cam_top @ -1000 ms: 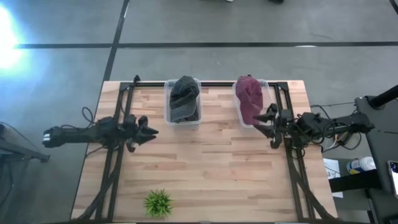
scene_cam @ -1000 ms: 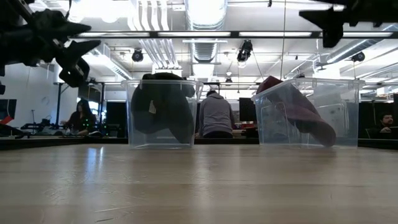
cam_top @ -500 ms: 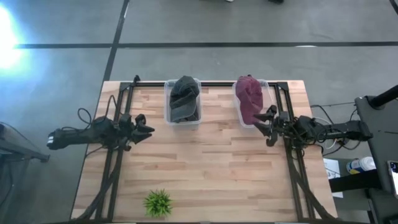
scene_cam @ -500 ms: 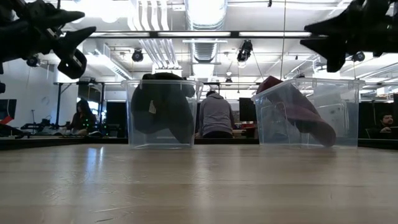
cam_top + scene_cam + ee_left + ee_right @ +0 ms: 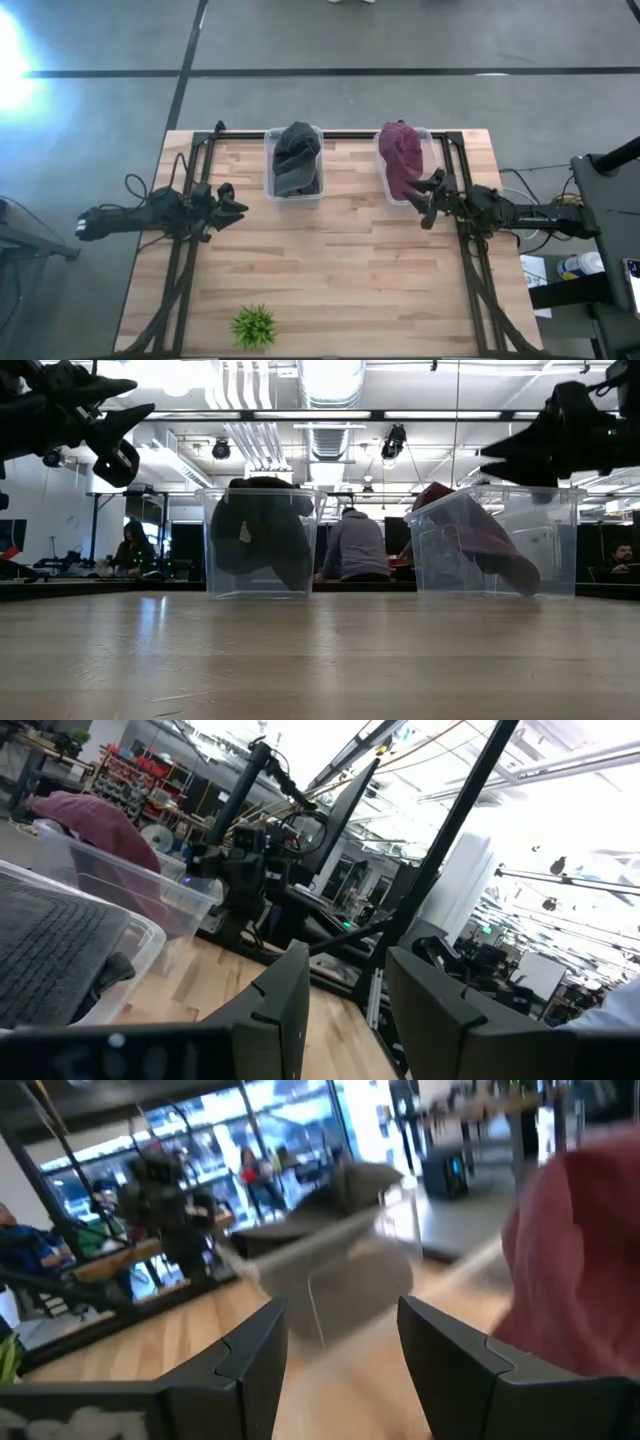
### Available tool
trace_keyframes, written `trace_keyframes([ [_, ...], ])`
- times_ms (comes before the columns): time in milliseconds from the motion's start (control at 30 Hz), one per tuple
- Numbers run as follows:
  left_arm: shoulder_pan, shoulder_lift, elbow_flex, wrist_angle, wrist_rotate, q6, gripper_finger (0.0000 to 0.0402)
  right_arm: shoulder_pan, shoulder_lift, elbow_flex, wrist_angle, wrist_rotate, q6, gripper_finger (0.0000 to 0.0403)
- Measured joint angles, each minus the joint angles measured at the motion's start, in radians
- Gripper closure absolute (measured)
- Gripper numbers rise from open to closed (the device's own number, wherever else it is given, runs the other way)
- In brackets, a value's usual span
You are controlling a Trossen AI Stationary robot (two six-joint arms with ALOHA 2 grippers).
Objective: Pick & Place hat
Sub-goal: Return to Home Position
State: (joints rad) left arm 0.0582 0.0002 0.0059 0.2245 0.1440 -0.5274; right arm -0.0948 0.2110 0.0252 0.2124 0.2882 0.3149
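A dark grey hat point(image 5: 296, 158) sits bunched in a clear bin point(image 5: 270, 190) at the table's far side; the low view shows the grey hat point(image 5: 260, 535) too. A red hat point(image 5: 400, 158) lies in a second clear bin point(image 5: 428, 140) to the right, its red crown point(image 5: 480, 540) leaning against the bin's wall. My left gripper point(image 5: 232, 206) hovers open, left of the grey hat's bin, with its fingers apart point(image 5: 345, 1010). My right gripper point(image 5: 427, 202) hangs open in the air just near of the red hat's bin, and the red hat point(image 5: 580, 1250) is close ahead of the right gripper point(image 5: 340, 1370).
A small green plant point(image 5: 254, 326) stands near the table's near edge on the left. Black frame rails point(image 5: 185, 260) run along both sides of the wooden table point(image 5: 340, 280). People sit in the room beyond the table point(image 5: 350, 545).
My right gripper has come down and shifted a little left toward the red hat's bin, staying open. My left gripper has drawn back slightly toward the table's left and risen a little, then held still. Both hats have stayed in their bins.
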Motion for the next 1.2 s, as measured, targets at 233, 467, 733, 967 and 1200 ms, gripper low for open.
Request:
trace_keyframes([
  [233,0.001,0.0,0.0,-0.001,0.0,0.0,0.0274,0.001,0.01,0.003,-0.133,-0.002,0.074,0.0218],
  [467,0.001,0.0,0.0,-0.004,0.0,0.0,0.0274,0.0,0.012,0.004,-0.139,-0.001,0.073,0.0218],
  [733,0.001,0.0,0.0,-0.014,0.0,0.015,0.0274,0.0,0.012,0.003,-0.14,-0.001,0.074,0.0218],
  [967,0.001,0.0,0.0,-0.154,-0.001,0.447,0.0274,0.0,0.012,0.003,-0.142,-0.001,0.074,0.0218],
  [1200,0.001,0.0,0.0,-0.209,-0.133,0.635,0.0274,0.001,0.012,0.001,-0.127,0.001,0.075,0.0218],
])
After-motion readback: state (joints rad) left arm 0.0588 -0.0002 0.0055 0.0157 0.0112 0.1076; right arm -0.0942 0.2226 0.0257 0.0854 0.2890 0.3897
